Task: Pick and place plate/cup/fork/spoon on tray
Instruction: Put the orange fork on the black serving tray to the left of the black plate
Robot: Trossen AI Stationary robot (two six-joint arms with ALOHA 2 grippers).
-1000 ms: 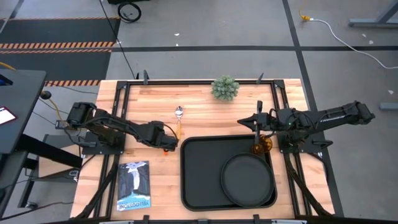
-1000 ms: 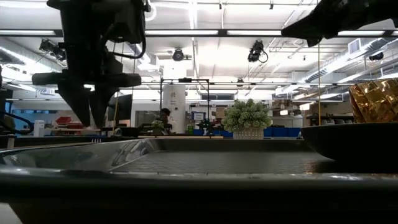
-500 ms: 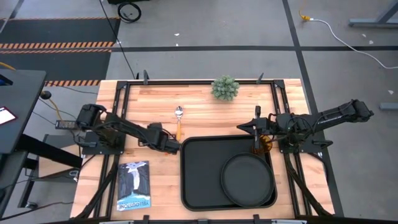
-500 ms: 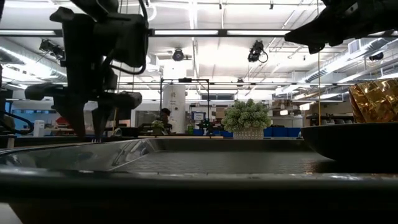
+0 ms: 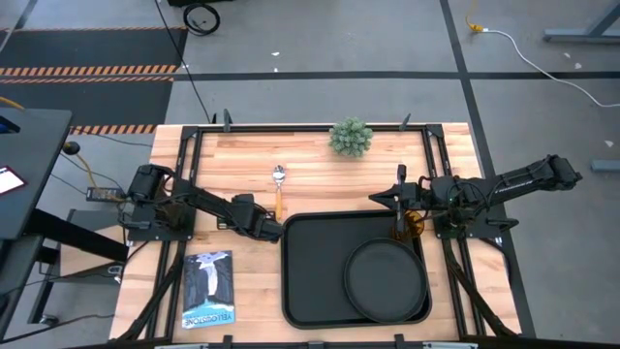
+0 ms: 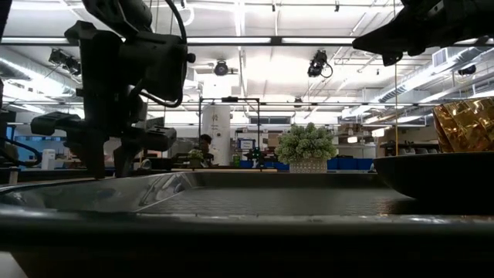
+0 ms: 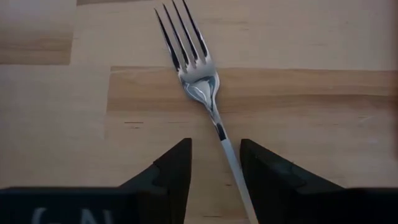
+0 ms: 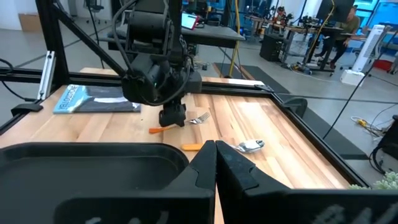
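Note:
The fork [image 7: 199,74] lies flat on the wooden table just left of the tray's [image 5: 287,271] far left corner, silver tines pointing away from my left gripper. My left gripper [image 7: 214,146] is open and low over it, one finger on each side of the fork's thin neck; whether a finger touches it I cannot tell. The spoon [image 5: 279,184] lies on the table beyond it. The plate [image 5: 386,279] and the amber cup [image 5: 407,227] sit on the tray. My right gripper [image 5: 387,197] is shut and empty above the tray's far right edge.
A small potted plant [image 5: 350,137] stands at the table's far edge. A book [image 5: 208,289] lies near the front left. The tray's left half is bare. Black frame rails run along the table's left and right sides.
My left gripper has gone down toward the table and a little toward the tray, and now stands low over the fork. The fork, spoon, plate and cup have stayed where they were.

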